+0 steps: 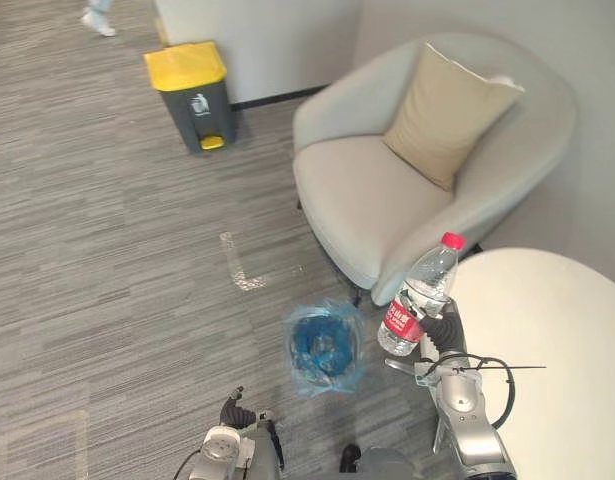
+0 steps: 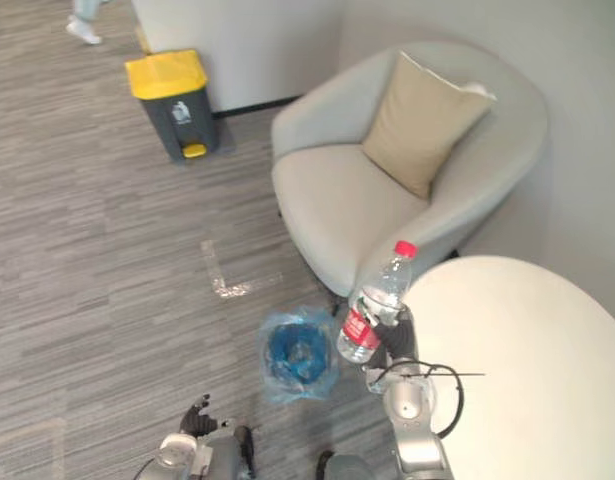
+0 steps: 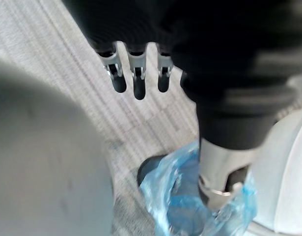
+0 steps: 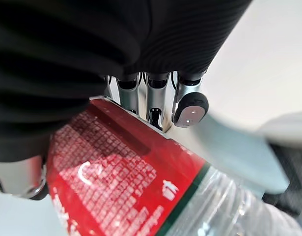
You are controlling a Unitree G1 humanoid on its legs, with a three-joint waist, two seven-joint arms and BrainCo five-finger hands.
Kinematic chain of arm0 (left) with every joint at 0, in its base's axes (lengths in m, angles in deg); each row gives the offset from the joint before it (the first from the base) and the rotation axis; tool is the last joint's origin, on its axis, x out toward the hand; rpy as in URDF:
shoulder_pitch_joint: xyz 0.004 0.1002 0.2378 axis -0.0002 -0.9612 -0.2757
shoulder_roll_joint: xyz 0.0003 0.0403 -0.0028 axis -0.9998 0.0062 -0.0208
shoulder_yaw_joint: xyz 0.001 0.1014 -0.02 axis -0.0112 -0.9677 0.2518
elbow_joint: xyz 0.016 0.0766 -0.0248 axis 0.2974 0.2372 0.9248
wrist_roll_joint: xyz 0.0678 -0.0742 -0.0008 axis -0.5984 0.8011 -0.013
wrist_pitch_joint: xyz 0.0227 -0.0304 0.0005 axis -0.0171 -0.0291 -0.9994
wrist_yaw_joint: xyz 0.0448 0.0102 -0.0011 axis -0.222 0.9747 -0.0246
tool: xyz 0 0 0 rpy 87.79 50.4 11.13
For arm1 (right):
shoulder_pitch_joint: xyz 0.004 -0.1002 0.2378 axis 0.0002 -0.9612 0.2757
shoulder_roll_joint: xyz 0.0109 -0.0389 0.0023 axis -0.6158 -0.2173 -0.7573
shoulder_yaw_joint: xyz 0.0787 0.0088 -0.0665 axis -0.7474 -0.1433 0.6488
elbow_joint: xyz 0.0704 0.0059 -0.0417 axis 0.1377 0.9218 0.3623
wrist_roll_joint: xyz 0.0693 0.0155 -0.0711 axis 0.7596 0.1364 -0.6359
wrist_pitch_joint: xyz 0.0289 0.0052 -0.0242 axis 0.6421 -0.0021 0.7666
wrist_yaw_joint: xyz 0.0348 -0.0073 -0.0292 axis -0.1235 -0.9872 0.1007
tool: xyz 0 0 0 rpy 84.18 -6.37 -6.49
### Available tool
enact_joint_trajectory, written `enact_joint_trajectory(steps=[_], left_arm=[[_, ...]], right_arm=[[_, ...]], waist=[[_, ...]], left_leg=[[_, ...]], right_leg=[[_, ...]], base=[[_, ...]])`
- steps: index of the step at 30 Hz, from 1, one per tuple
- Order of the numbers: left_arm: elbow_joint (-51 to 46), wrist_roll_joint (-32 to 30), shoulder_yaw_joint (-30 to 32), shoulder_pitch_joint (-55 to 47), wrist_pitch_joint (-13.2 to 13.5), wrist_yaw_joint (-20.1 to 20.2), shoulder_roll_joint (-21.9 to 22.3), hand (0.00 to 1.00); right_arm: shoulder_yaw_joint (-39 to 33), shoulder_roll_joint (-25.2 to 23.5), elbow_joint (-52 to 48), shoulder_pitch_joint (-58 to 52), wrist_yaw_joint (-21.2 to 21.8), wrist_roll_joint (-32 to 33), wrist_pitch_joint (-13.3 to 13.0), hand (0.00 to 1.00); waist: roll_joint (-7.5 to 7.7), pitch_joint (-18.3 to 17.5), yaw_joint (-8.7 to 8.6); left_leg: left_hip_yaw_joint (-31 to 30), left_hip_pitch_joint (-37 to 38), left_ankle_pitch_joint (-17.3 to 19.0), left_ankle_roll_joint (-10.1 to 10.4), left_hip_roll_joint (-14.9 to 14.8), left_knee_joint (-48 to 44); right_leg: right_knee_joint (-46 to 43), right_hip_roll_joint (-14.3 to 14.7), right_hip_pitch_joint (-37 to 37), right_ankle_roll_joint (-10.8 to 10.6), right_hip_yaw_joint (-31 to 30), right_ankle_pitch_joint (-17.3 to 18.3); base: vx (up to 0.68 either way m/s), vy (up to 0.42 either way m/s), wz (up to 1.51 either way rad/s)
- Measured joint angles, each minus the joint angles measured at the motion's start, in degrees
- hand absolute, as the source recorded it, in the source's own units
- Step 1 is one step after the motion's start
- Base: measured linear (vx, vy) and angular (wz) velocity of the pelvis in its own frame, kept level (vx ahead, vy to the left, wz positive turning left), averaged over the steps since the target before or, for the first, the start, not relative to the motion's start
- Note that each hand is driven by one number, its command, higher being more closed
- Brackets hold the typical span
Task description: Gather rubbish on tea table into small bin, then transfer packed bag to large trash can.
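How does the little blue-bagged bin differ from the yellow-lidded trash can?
The small bin is open-topped and lined with a blue bag; the large trash can is dark grey with a shut yellow lid. The small bin stands near the white table; the large trash can stands far off by the wall. Both stand upright on the floor.

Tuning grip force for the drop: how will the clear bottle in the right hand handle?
The bottle looks see-through with no liquid visible, so it is probably empty and light. Its thin clear walls may dent under the curled fingers of the right hand. It is gripped low, at the red label, so it could tip or slip.
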State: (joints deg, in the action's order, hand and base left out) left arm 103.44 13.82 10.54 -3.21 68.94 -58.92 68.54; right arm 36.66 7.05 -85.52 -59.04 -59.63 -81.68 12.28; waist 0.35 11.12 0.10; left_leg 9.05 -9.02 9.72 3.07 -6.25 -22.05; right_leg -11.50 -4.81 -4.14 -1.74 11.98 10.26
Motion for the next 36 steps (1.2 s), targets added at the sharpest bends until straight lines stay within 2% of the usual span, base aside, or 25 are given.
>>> enact_joint_trajectory(steps=[4, 7, 9, 11, 12, 17, 20, 22, 29, 30, 32, 34, 36], left_arm=[[0.15, -0.03, 0.49, -0.16, -0.53, -0.03, -0.72, 0.0], [0.48, 0.03, 1.95, -0.43, -0.61, -0.02, -0.71, 0.0], [0.49, 0.04, 2.21, -0.27, -0.56, -0.03, -0.66, 0.0], [0.37, 0.24, 2.4, 1.44, -0.29, -0.18, -0.53, 0.0], [0.28, 0.48, 2.44, 2.21, -0.15, -0.31, -0.78, 0.0], [-0.44, 4.61, 5.07, 6.25, 0.51, -2.99, -2.93, 0.0], [-0.5, 6.54, 7.19, 7.5, 0.62, -4.72, -3.07, 0.0], [-0.69, 7.15, 8.11, 8.71, 0.69, -5.11, -2.72, 0.0], [-4.42, 9.81, 11.83, 13.08, 0.84, -7.66, -2.43, 0.0], [-5.29, 10.41, 12.85, 14.29, 1.25, -8.02, -2.01, 0.0], [-5.75, 11.1, 13.6, 15.7, 1.48, -8.65, -1.51, 0.0], [-8.3, 11.73, 13.53, 17.54, 1.81, -8.97, -1.35, 0.0], [-11.91, 12.08, 13.33, 17.42, 1.79, -8.97, -1.04, 0.0]], right_arm=[[2.44, -0.34, 0.74, 0.45, 0.5, -0.52, 0.02, 1.0], [4.56, 0.51, 4.45, 2.2, 0.95, -0.53, 0.02, 1.0], [5.87, 1.49, 7.17, 3.98, 1.26, -0.56, 0.06, 1.0], [8.93, 4.27, 10.25, 8.35, 1.28, -0.61, 0.21, 1.0], [9.65, 5.03, 11.47, 10.61, 1.3, -0.62, 0.23, 1.0], [13.08, 7.43, 16.42, 22.6, 1.09, -2.17, 0.84, 1.0], [13.71, 8.83, 18.17, 27.32, 0.66, -2.73, 1.14, 1.0], [13.57, 9.58, 18.77, 29.48, -0.25, -2.77, 1.78, 1.0], [13.08, 11.29, 19.05, 38.86, -3.39, -2.72, 3.22, 1.0], [13.07, 11.31, 19.15, 40.85, -3.81, -2.72, 3.23, 1.0], [12.79, 11.42, 19.63, 42.82, -4.55, -2.71, 3.27, 1.0], [10.96, 11.55, 20.54, 46.52, -5.44, -2.62, 3.8, 1.0], [10.16, 12.58, 20.54, 48.57, -6.22, -2.59, 4.0, 1.0]], waist=[[-0.12, 0.05, 0.45], [-0.24, 0.11, 0.38], [-0.99, 0.61, 0.21], [-2.76, 3.62, 0.23], [-3.08, 5.02, 0.25], [-2.99, 12.08, 1.01], [-2.95, 14.47, 2.2], [-2.88, 14.91, 2.92], [-1.62, 15.69, 3.76], [-1.15, 15.95, 4.23], [-1.01, 16.08, 4.63], [-0.27, 16.74, 5.75], [-0.17, 17.14, 5.99]], left_leg=[[1.57, 2.34, 0.27, -0.45, 0.23, 1.33], [2.9, 2.8, 0.27, -0.45, -0.18, 2.24], [3.09, 1.58, 0.26, -0.45, -0.5, 1.92], [3.12, -3.01, 0.31, -0.57, -1.37, -1.08], [3.13, -4.76, 0.42, -0.76, -1.65, -2.39], [2.71, -18.52, 2.1, -2.81, -1.65, -11.58], [2.22, -25.76, 2.22, -2.96, -2.11, -15.39], [1.29, -30.53, 2.1, -3.03, -2.18, -17.25], [-0.27, -46.07, -0.86, -2.62, -1.64, -19.27], [-0.7, -48.45, -1.69, -3.39, -1.27, -19.65], [-1.36, -51.0, -2.04, -3.55, -1.13, -20.52], [-1.93, -54.83, -3.09, -4.24, -0.59, -21.24], [-2.28, -56.98, -3.83, -4.56, 0.05, -21.32]], right_leg=[[-0.25, -0.46, -0.88, -1.21, -1.88, -0.82], [-0.82, -0.28, 0.55, -1.26, -3.58, -0.84], [-2.63, -0.11, 2.65, -1.29, -4.19, -0.82], [-8.4, 0.03, 8.89, -1.29, -4.56, -0.68], [-10.72, -0.07, 11.38, -1.4, -4.63, -0.42], [-22.44, -1.87, 25.9, -1.7, -4.88, 4.95], [-25.9, -2.27, 32.78, -1.2, -4.54, 6.21], [-28.02, -2.46, 37.27, -0.91, -4.18, 6.6], [-33.23, -4.67, 52.25, -0.01, -1.29, 6.09], [-34.43, -5.03, 54.58, 0.01, -1.02, 6.11], [-35.49, -5.16, 56.77, 0.11, -0.61, 6.24], [-37.47, -6.0, 60.62, 0.36, -0.12, 6.58], [-38.49, -6.65, 62.72, 0.44, 0.18, 6.87]], base=[[0.05, 0.063, -0.2], [-0.01, -0.014, -0.31], [-0.06, -0.012, -0.28], [-0.17, 0.019, -0.18], [-0.24, 0.033, -0.13], [-0.22, 0.012, 0.02], [-0.23, 0.011, -0.01], [-0.24, 0.012, 0.13], [-0.14, 0.004, 0.22], [-0.08, -0.011, 0.23], [-0.06, -0.005, 0.17], [-0.04, -0.011, 0.18], [-0.03, -0.013, 0.24]])
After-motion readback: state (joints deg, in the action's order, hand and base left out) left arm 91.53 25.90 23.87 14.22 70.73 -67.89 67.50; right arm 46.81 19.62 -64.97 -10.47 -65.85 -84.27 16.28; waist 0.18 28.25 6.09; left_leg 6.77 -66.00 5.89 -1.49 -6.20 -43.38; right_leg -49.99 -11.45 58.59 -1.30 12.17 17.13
